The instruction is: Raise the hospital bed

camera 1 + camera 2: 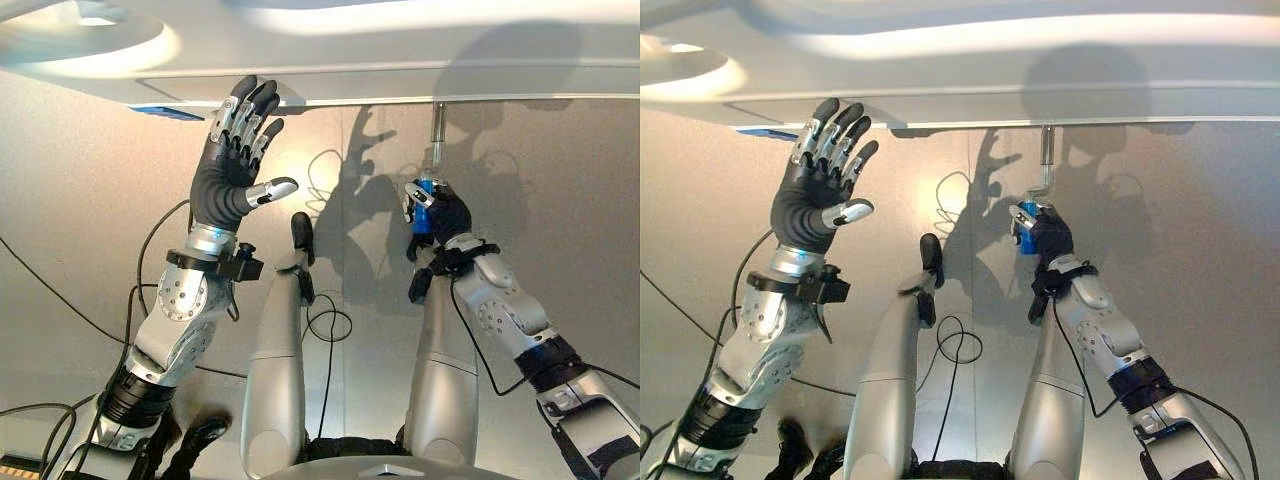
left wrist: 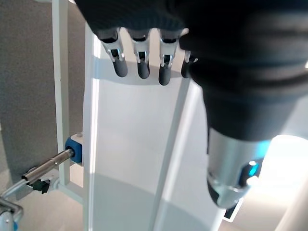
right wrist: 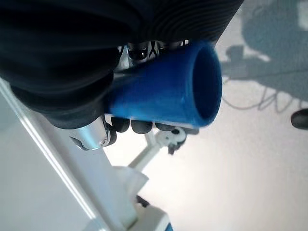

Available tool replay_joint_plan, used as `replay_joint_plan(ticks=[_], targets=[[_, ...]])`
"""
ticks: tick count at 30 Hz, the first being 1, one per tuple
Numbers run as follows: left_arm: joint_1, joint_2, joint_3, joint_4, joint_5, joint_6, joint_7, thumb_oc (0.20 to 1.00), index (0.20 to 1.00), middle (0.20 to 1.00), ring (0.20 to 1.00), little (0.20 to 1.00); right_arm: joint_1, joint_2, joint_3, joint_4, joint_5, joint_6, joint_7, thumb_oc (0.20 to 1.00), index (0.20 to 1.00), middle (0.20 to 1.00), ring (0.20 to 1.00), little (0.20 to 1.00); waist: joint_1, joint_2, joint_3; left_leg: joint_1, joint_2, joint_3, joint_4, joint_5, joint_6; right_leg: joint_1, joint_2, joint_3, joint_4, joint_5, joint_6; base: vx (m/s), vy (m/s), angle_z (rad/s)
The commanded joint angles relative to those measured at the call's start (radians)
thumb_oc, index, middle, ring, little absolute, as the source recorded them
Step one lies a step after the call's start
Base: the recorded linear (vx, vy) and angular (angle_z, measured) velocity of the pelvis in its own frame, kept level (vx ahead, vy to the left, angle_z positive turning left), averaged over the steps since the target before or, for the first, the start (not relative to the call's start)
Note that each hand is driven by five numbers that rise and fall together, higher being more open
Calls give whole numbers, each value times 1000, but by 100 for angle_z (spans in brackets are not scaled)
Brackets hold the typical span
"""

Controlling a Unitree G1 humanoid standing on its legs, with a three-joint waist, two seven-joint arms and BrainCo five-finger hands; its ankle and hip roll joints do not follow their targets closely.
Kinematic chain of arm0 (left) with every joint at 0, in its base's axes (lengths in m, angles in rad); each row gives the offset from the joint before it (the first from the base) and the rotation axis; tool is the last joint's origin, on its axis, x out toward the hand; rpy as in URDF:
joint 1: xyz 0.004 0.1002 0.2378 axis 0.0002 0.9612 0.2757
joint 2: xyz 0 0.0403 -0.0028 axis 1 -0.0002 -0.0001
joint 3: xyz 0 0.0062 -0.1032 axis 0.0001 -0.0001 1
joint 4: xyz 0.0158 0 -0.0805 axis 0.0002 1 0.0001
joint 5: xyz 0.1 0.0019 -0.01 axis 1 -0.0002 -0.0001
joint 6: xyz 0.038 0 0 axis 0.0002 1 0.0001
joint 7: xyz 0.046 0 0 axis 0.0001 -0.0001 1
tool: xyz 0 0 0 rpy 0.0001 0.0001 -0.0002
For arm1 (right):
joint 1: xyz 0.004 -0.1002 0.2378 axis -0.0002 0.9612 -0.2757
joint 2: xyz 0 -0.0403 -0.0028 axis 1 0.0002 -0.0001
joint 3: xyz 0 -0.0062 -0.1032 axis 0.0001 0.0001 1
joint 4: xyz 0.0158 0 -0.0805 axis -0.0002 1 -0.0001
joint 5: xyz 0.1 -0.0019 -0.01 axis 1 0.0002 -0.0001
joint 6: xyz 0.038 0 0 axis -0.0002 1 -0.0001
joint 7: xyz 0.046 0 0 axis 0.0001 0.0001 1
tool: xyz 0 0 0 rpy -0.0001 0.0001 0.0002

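Note:
The white foot end of the hospital bed [image 1: 400, 50] runs across the top of the eye views. A metal crank rod [image 1: 438, 135] sticks out from under it and ends in a blue handle [image 3: 163, 91]. My right hand [image 1: 445, 215] is shut round that blue handle [image 1: 1026, 232], fingers curled under it. My left hand [image 1: 235, 160] is raised at the left, open with straight spread fingers, its fingertips at the bed's lower edge. In the left wrist view, straight fingers [image 2: 139, 62] point at the white bed panel [image 2: 130, 144].
Grey floor [image 1: 70, 180] lies below the bed edge. A white frame bar [image 2: 60, 72] runs beside the bed panel, and the crank's metal shaft [image 2: 50, 163] enters a blue bushing [image 2: 76, 148] there.

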Motion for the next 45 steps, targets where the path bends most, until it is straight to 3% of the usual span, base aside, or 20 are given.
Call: replay_joint_plan(ticks=[1,10,13,23,31,34,45], targets=[[-10,-7,29,-104,-2,-71,-30,1000,1000,1000,1000,1000,-198,-132,-324,-149,-13,-274,-86,200,200,200,200,200,-20,4,-31,66,26,-36,-143,94,-39,55,-3,3,41,-35,46,10,-16,-6],[-1,0,43,-119,-6,-77,-34,1000,1000,1000,1000,1000,-216,-207,-379,-67,-76,-276,-145,200,200,200,200,200,-25,-1,-31,63,28,-35,-138,90,-41,49,1,11,44,-37,44,2,-3,-2],[11,5,47,-130,-3,-79,-34,1000,1000,1000,1000,1000,-226,-254,-416,41,-114,-266,-195,200,200,200,200,200,-29,-7,-31,55,29,-37,-131,89,-44,40,1,12,50,-39,43,0,0,0],[20,15,45,-134,-16,-87,-41,1000,1000,1000,1000,1000,-289,-334,-401,196,-184,-236,-239,200,200,200,200,200,-25,-4,-31,54,30,-35,-137,88,-43,30,7,18,61,-41,41,1,0,0],[18,39,22,-132,-14,-88,-48,1000,1000,1000,1000,1000,-373,-406,-336,336,-232,-198,-260,200,200,200,200,200,-23,-5,-31,52,32,-31,-140,87,-43,19,10,24,61,-40,40,1,0,0],[7,63,-16,-129,-11,-92,-56,1000,1000,1000,1000,1000,-442,-447,-252,525,-306,-136,-264,200,200,200,200,200,-17,2,-31,42,33,-29,-137,88,-40,8,11,26,66,-40,38,0,0,0],[-27,54,-60,-124,-5,-88,-48,1000,1000,1000,1000,1000,-529,-395,-134,745,-377,-67,-254,200,200,200,200,200,-10,23,-31,6,26,-30,-125,89,-36,-29,9,27,88,-44,32,0,0,-1]])
